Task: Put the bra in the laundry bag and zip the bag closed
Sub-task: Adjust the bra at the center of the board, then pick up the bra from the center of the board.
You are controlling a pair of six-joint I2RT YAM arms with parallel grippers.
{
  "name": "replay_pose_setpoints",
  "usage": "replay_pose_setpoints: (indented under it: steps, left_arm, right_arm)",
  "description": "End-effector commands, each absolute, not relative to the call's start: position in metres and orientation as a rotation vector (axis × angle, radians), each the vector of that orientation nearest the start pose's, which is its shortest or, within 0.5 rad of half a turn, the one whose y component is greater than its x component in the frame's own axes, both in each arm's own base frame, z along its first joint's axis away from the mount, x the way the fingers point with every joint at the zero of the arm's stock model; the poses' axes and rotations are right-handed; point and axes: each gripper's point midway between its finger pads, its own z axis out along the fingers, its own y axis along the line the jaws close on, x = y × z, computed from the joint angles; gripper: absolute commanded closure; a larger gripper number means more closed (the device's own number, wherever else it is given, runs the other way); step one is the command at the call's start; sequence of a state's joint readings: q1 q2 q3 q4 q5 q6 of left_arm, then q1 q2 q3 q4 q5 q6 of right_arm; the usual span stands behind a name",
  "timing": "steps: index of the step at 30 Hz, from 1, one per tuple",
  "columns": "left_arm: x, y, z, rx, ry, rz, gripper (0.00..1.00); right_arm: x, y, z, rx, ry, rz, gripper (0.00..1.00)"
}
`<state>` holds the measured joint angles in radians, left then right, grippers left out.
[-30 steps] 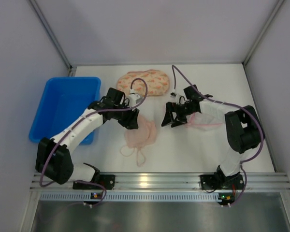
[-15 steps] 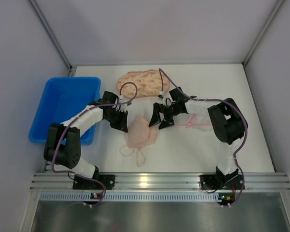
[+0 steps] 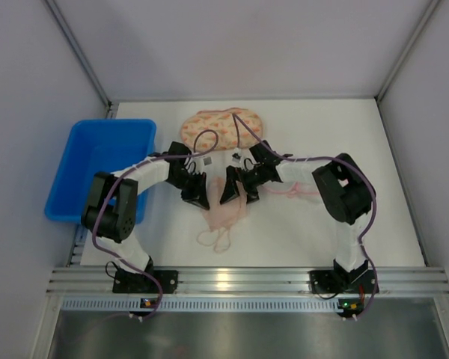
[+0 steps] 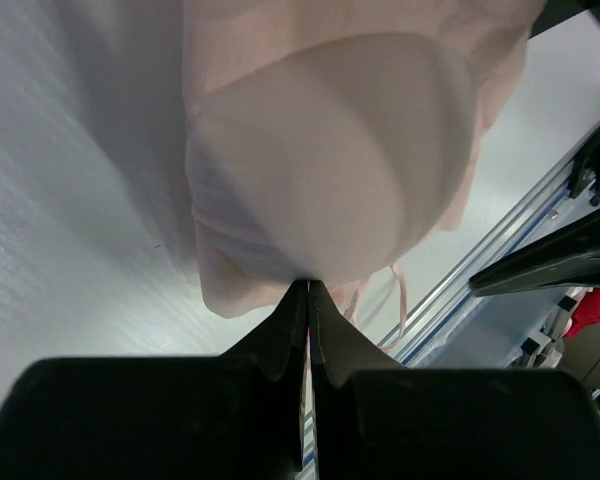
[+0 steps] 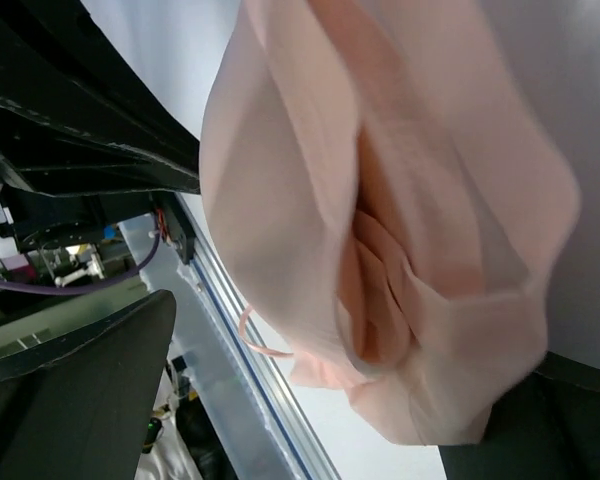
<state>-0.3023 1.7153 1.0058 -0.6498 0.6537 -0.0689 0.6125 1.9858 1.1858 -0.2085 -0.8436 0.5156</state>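
Note:
The pale pink bra lies between my two grippers at the table's middle, its straps trailing toward the front. My left gripper is shut on the bra's edge, and a cup fills the left wrist view. My right gripper is open with its jaws wide apart. The folded bra lies between them, against the right-hand finger. The laundry bag, cream with an orange pattern, lies flat at the back, behind both grippers.
A blue bin stands at the left, close to my left arm. A pale pink-edged cloth piece lies under my right arm. The metal rail runs along the front edge.
Both grippers have moved inward until they nearly meet over the bra. The bra has shifted slightly to the right between them, with my left gripper shut on it.

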Motion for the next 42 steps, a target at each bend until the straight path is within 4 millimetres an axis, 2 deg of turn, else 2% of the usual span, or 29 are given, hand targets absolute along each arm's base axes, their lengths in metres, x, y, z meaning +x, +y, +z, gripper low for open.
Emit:
replay_pose_setpoints:
  steps: [1,4,6,8,9,11,12,13,14,15,16,18,19,20,21,22,23,24,25,26,30,33,36,37,39,42]
  left_arm:
    - [0.256,-0.209,0.067,0.434,2.765,-1.148,0.96]
    - [0.262,-0.214,0.069,0.391,2.747,-1.179,0.95]
    - [0.264,-0.216,0.065,0.352,2.77,-1.184,0.93]
    - [0.267,-0.217,0.062,0.336,2.776,-1.187,0.92]
    - [0.267,-0.217,0.061,0.33,2.777,-1.186,0.91]
    - [0.27,-0.216,0.064,0.335,2.766,-1.171,0.85]
    - [0.273,-0.216,0.072,0.351,2.732,-1.165,0.78]
    - [0.274,-0.214,0.076,0.353,2.717,-1.152,0.74]
    - [0.281,-0.207,0.079,0.345,2.697,-1.109,0.69]
    - [0.284,-0.202,0.092,0.352,2.651,-1.079,0.63]
    - [0.288,-0.196,0.097,0.349,2.626,-1.047,0.52]
    - [0.298,-0.176,0.108,0.376,2.558,-0.92,0.43]
    - [0.298,-0.172,0.128,0.43,2.476,-0.873,0.35]
    - [0.299,-0.165,0.134,0.5,2.425,-0.798,0.31]
    - [0.298,-0.162,0.139,0.58,2.376,-0.737,0.28]
    - [0.284,-0.167,0.148,0.68,2.309,-0.692,0.27]
    - [0.278,-0.168,0.148,0.81,2.247,-0.635,0.24]
    - [0.275,-0.165,0.146,0.856,2.22,-0.539,0.24]
    - [0.262,-0.167,0.133,0.924,2.209,-0.512,0.23]
    - [0.253,-0.175,0.138,1.029,2.131,-0.44,0.17]
    - [0.229,-0.197,0.129,1.218,1.981,-0.318,0.14]
    - [0.228,-0.204,0.128,1.296,1.878,-0.247,0.13]
    - [0.222,-0.221,0.133,1.378,1.707,-0.181,0.11]
    - [0.229,-0.217,0.136,1.389,1.654,-0.084,0.1]
    - [0.228,-0.226,0.136,1.421,1.54,-0.027,0.09]
    - [0.232,-0.223,0.126,1.438,1.492,0.07,0.08]
  right_arm:
    - [0.243,0.365,0.056,-0.547,2.676,1.504,0.01]
    - [0.242,0.366,0.057,-0.549,2.671,1.515,0.01]
    - [0.244,0.367,0.058,-0.548,2.665,1.518,0.04]
    - [0.244,0.368,0.058,-0.552,2.662,1.526,0.13]
    - [0.245,0.368,0.058,-0.55,2.662,1.525,0.29]
    - [0.246,0.369,0.056,-0.544,2.664,1.529,0.46]
    - [0.247,0.37,0.057,-0.544,2.659,1.533,0.64]
    - [0.248,0.37,0.058,-0.537,2.656,1.538,0.72]
    - [0.248,0.369,0.058,-0.521,2.661,1.542,0.87]
    - [0.249,0.37,0.059,-0.519,2.654,1.548,0.93]
    - [0.251,0.368,0.06,-0.505,2.652,1.555,0.98]
    - [0.255,0.369,0.066,-0.462,2.641,1.589,1.0]
    - [0.256,0.367,0.067,-0.431,2.639,1.625,1.0]
    - [0.257,0.366,0.073,-0.342,2.665,1.661,1.0]
    - [0.261,0.368,0.077,-0.31,2.644,1.698,1.0]
    - [0.266,0.368,0.083,-0.233,2.629,1.77,1.0]
    - [0.269,0.368,0.085,-0.199,2.627,1.804,1.0]
    - [0.272,0.368,0.088,-0.175,2.614,1.838,1.0]
    - [0.275,0.369,0.095,-0.19,2.567,1.893,1.0]
    - [0.276,0.371,0.096,-0.125,2.582,1.934,1.0]
    - [0.272,0.375,0.106,-0.113,2.544,2.04,1.0]
    - [0.268,0.373,0.111,-0.118,2.53,2.093,1.0]
    - [0.262,0.372,0.12,-0.14,2.509,2.161,1.0]
    - [0.26,0.372,0.122,-0.126,2.516,2.177,1.0]
    - [0.257,0.37,0.124,-0.138,2.514,2.192,1.0]
    - [0.248,0.37,0.128,-0.172,2.52,2.212,1.0]
